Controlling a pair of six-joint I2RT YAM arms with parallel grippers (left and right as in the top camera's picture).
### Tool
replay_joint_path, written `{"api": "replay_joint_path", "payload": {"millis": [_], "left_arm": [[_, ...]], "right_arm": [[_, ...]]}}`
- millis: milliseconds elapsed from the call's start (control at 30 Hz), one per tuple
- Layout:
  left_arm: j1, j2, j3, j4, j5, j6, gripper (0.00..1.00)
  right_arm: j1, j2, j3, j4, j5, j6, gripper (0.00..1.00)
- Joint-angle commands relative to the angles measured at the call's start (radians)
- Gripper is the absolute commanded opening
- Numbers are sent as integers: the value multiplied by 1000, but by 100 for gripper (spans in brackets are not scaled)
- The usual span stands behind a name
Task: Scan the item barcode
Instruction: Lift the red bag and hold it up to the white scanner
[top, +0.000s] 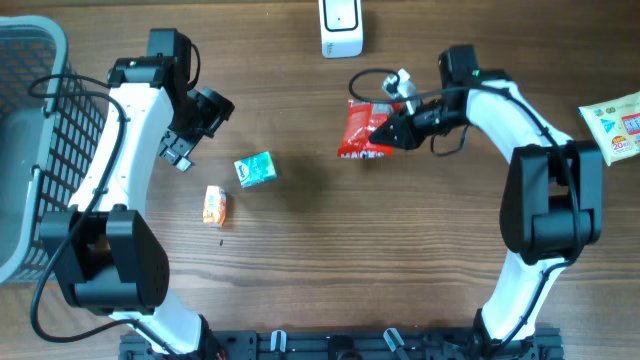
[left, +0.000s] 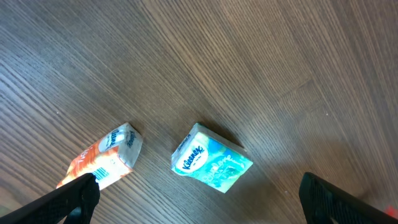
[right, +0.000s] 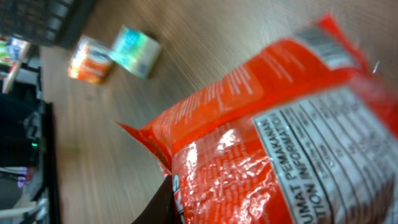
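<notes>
Packet was pinched in my closed right end effector, near the scanner on my side, long axis roughly toward it; my left end effector, farther off, gaped empty.

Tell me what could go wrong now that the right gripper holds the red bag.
The right gripper pinches the red bag only at one edge; the glossy film may slip out. A barcode shows near the bag's top edge in the wrist view, but the bag might reach the white scanner facing the wrong way.
</notes>
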Motion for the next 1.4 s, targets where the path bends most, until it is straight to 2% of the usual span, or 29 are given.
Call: {"api": "replay_joint_path", "payload": {"millis": [0, 33, 67, 100, 167, 200, 233, 267, 333, 367, 400, 467, 533, 567, 600, 667, 733, 867, 900, 933, 1000, 1033, 1067, 1200, 1367], "left_arm": [[2, 2, 5, 0, 0, 13, 100], [2, 2, 6, 0, 0, 13, 100], [2, 2, 6, 0, 0, 13, 100], [2, 2, 5, 0, 0, 13, 100], [2, 2, 5, 0, 0, 13, 100], [2, 2, 5, 0, 0, 13, 100], [2, 2, 5, 0, 0, 13, 100], [2, 2, 5, 0, 0, 13, 100], [2, 2, 5, 0, 0, 13, 100], [2, 2, 5, 0, 0, 13, 100], [2, 2, 6, 0, 0, 13, 100], [2, 2, 5, 0, 0, 13, 100], [2, 2, 5, 0, 0, 13, 100], [2, 2, 5, 0, 0, 13, 100], [2, 2, 5, 0, 0, 13, 100], [2, 2, 5, 0, 0, 13, 100], [2, 2, 5, 0, 0, 13, 100], [2, 2, 5, 0, 0, 13, 100], [2, 2, 6, 0, 0, 13, 100], [2, 2, 6, 0, 0, 13, 100], [2, 2, 6, 0, 0, 13, 100], [2, 2, 5, 0, 0, 13, 100], [2, 2, 6, 0, 0, 13, 100], [2, 2, 5, 0, 0, 13, 100], [2, 2, 5, 0, 0, 13, 100]], "right_arm": [[1, 12, -145, 111, 51, 174, 4], [1, 12, -170, 135, 117, 277, 7], [1, 12, -174, 130, 201, 362, 21], [0, 8, -165, 92, 303, 451, 27], [-19, -8, -89, -78, 391, 526, 33], [-27, -25, -34, -166, 409, 541, 43], [-31, -42, 32, -255, 450, 573, 63], [-29, -55, 163, -378, 483, 596, 100], [-24, -56, 232, -389, 454, 600, 99], [-18, -56, 243, -330, 407, 600, 95], [-12, -55, 242, -287, 371, 600, 81], [16, -36, 200, -136, 281, 635, 43], [50, -6, 115, -34, 244, 683, 13], [68, 13, 71, 20, 246, 702, 7], [82, 34, 23, 78, 251, 726, 4], [89, 60, -50, 132, 343, 795, 4], [85, 60, -65, 108, 464, 805, 4], [82, 39, -37, 38, 487, 800, 6], [76, 10, 6, -23, 486, 776, 20], [68, -22, 63, -98, 487, 752, 45], [46, -78, 140, -192, 487, 722, 80], [35, -99, 146, -208, 487, 710, 94], [20, -111, 146, -235, 487, 665, 100], [-39, -108, 48, -269, 431, 539, 100], [-163, -108, -147, -140, 390, 546, 100]]}}
